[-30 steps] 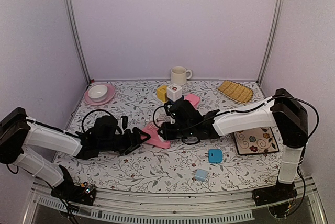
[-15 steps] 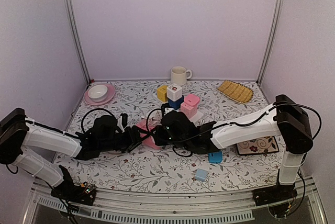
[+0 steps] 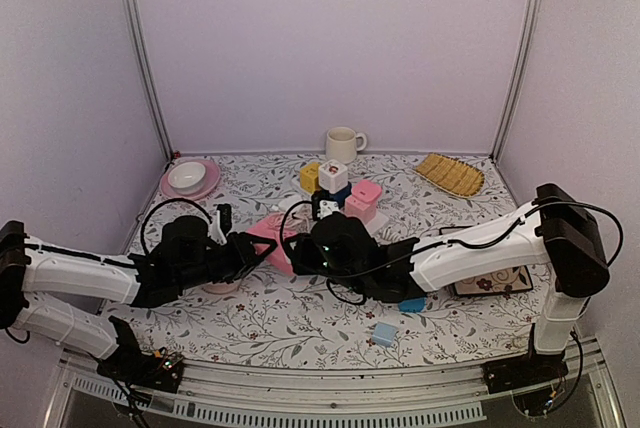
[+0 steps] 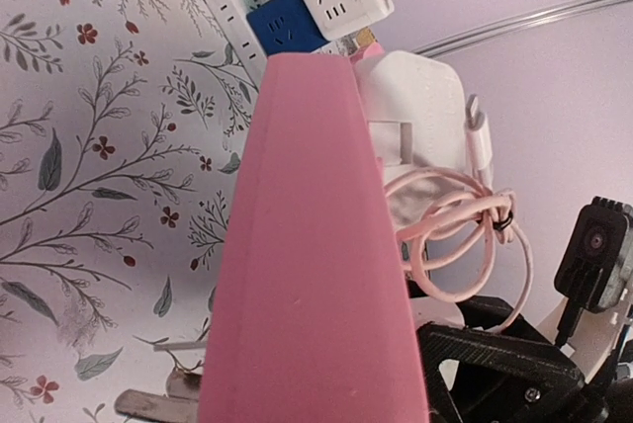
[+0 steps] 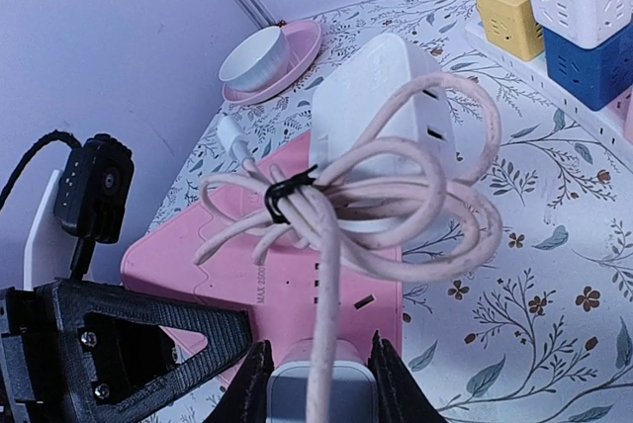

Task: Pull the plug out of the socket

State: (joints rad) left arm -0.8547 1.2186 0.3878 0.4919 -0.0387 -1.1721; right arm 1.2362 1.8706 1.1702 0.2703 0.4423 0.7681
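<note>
The left gripper (image 3: 254, 249) clamps the pink socket (image 4: 316, 245) as an anchor, so the right gripper (image 5: 317, 385), seemingly closed on the plug (image 5: 341, 400), can pull.

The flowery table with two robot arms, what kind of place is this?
Probably a robot practice booth, not a home: plain walls and metal posts box in the table, robot arms are bolted at its edge, and props like a mug and socket cubes sit around.
</note>
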